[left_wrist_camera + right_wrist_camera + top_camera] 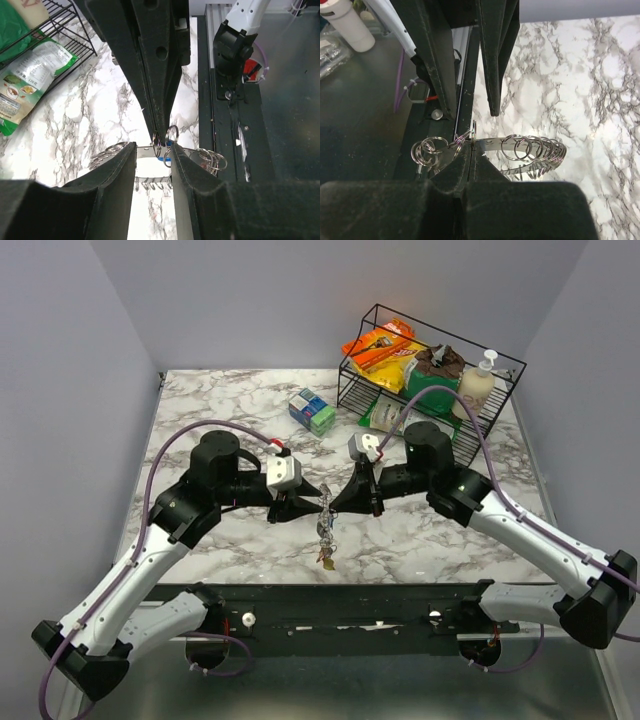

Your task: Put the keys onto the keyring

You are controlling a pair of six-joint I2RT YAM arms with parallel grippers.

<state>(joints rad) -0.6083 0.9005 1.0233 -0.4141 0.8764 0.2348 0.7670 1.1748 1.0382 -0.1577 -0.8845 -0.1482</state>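
Right gripper [470, 159] is clamped shut on the silvery metal keyring [530, 147], a curved band strung with many small wire rings. It is held in the air above the white, grey-veined marble table [220, 400], midway between the arms. Left gripper [153, 150] meets it tip to tip, jaws parted, the band crossing the gap between its black fingers [117, 170]. From above, the keyring dangles below both tips with small keys [326, 558] at its low end. One is yellow-green and one orange-red, besides a blue key head [167, 161] half hidden behind a finger.
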